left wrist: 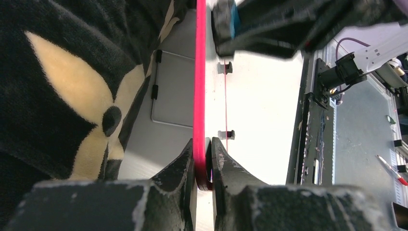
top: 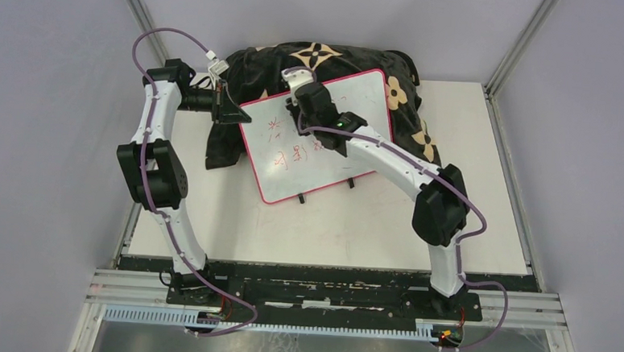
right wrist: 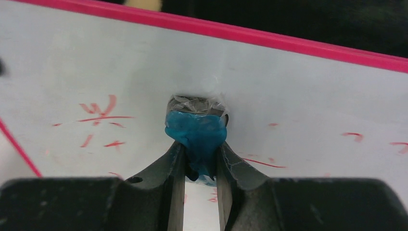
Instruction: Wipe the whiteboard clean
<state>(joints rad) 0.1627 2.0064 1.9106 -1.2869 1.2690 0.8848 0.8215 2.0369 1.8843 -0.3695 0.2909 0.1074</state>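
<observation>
1. Your whiteboard (top: 286, 142) stands in the middle of the bench (top: 330, 233), a bit to the far side. It has a thin pink-red frame.
2. The board is tilted. Its top leans back on the black cushion (top: 323, 57) with tan flowers, which lies at the far side of the bench.
3. Two small black feet (top: 302, 198) hold up the board's near edge on the bench.
4. Your left hand (top: 233, 111) is at the left edge of the board. In the left wrist view, the left hand (left wrist: 202, 144) is pinched tight on the pink-red frame, with one finger on the front of the board and one on the back.
5. That same view shows the cushion (left wrist: 62, 86) just behind the board, on the left.
6. Your right hand (top: 297, 82) reaches over the board from the right and sits near the board's far edge.
7. In the right wrist view, the right hand (right wrist: 198, 151) is closed on a blue eraser (right wrist: 196, 134). The eraser sticks out past the fingertips.
8. The grey tip of the eraser looks to be touching the white face of the board, close under the top frame.
9. Red writing (right wrist: 101, 113) shows on the board to the left of the eraser. There are a few small red marks to its right too.
10. From above, you can see more red writing (top: 294, 152) in the middle and near part of the board.
11. From the left wrist, you can see the blue eraser (left wrist: 233, 21) right up at the front face of the board.
</observation>
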